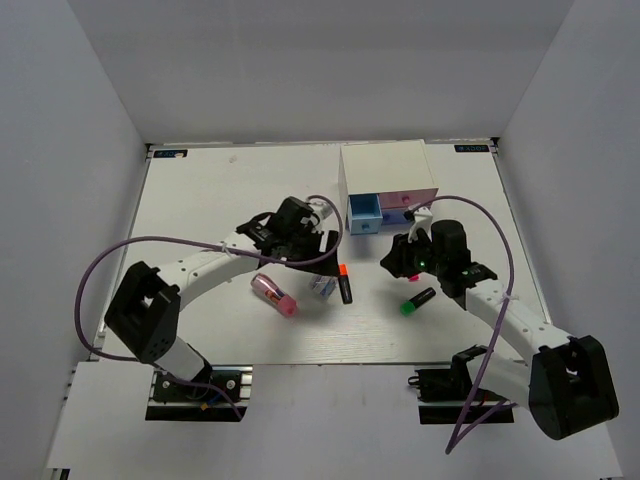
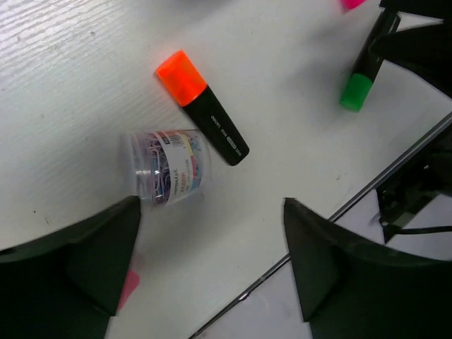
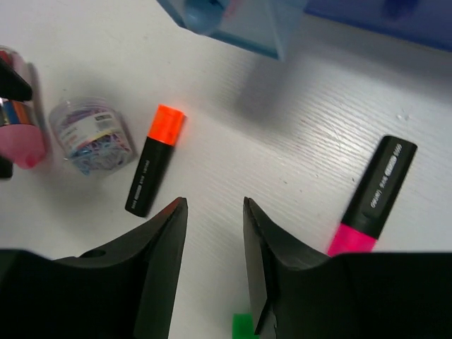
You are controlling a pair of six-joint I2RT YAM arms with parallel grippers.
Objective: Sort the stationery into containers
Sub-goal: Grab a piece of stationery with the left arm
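Tabletop (image 1: 200, 200): white, boxed in by white walls on three sides.
Left arm: from near-left base, reaching forward and right to mid-table, wrist angled down.
Left end effector (image 2: 210, 212): spread wide, empty, hovering over clip tub (image 2: 169, 169) and orange-capped highlighter (image 2: 201, 106).
Right arm: from near-right base, reaching forward-left toward drawer box (image 1: 388, 175).
Right end effector (image 3: 214, 205): narrow gap, empty, above tabletop between orange-capped highlighter and pink-capped highlighter (image 3: 374, 198).
Other stationery: pink cylinder (image 1: 274, 294) left of clip tub; green-capped highlighter (image 1: 418, 299) beside right wrist.
Drawers: blue drawer (image 1: 363, 213) pulled out.
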